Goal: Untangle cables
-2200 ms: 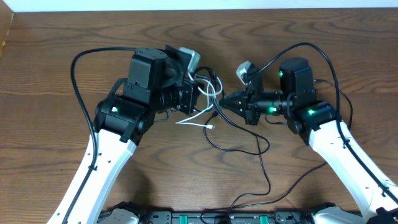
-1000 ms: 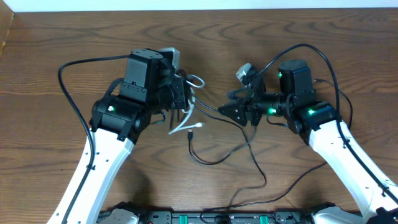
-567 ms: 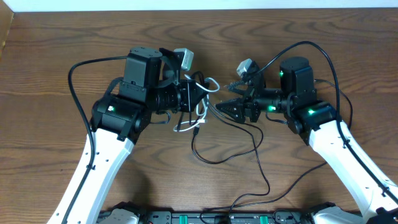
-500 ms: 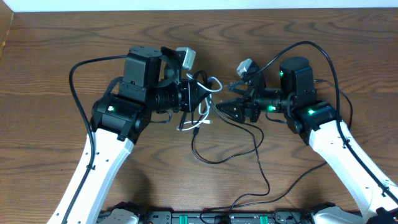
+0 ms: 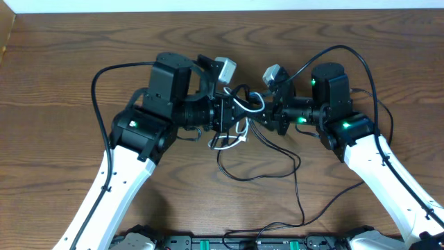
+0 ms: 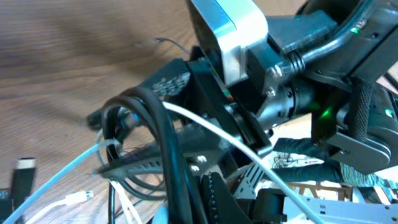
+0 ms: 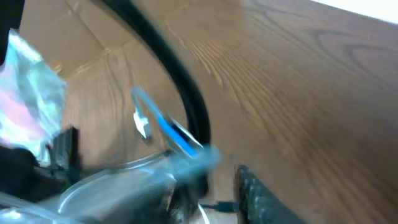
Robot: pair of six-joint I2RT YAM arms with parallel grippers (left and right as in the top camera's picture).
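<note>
Left hand (image 5: 234, 112) pinched together on the cables (image 5: 239, 128) mid-bench (image 5: 62, 62), probably anchoring the knot. Right hand (image 5: 263, 115) meets it from 3 o'clock; fingers partly open, any closing motion unreadable because of blur. White cord (image 5: 225, 143) and black cord (image 5: 250, 178) droop slack toward 6 o'clock.

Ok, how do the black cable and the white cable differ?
Colour: the black cable is dark, the white cable pale. Length: the black cable trails far down the overhead view; the white cable is much shorter. Pose: the black cable spreads in one wide loop, the white cable bunches in small loops. Both are thin cords, tangled together.
</note>
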